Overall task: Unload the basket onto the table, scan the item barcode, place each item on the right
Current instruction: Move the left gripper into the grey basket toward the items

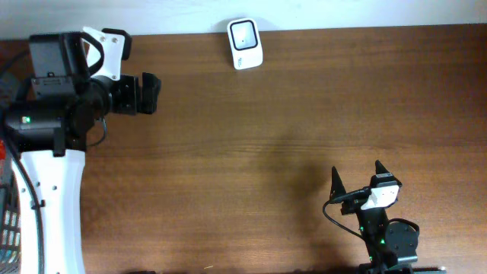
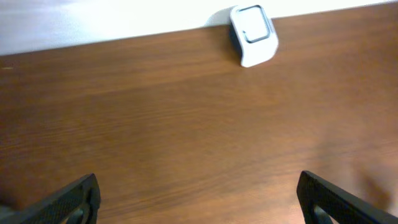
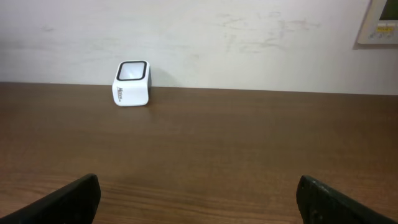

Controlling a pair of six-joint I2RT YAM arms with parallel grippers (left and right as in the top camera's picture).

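Work surface: brown wooden table [image 1: 228, 152], closed off at the far edge by a pale wall [image 3: 249, 37].

Position of scanner [image 1: 245, 43]: far edge of the table, just beside the wall, slightly left of centre in the overhead view. White housing, dark-framed window on the upper face. Standing upright on its base.
- Left wrist view: scanner [image 2: 252, 34] at the top, right of centre.
- Right wrist view: scanner [image 3: 132, 84] at upper left, with lettering on the front face too small to read.

State of left gripper [image 1: 154, 93]: spread wide, nothing between the fingers. Placed at the left end of the table near the far edge, pointing right along the table, well apart from the scanner. Own camera: left gripper [image 2: 198, 186] shown as two black fingertips [image 2: 74, 199] at the bottom corners, bare wood between.

State of right gripper [image 1: 357, 169]: spread wide, nothing held. Placed near the front edge, right of centre, pointing toward the wall, well apart from the scanner. Own camera: right gripper [image 3: 198, 186] shown as two black tips at the bottom corners, bare wood between.

Upper right corner of the right wrist view, on the wall: pale box [image 3: 380, 22], cut off by the frame, possibly a control panel.
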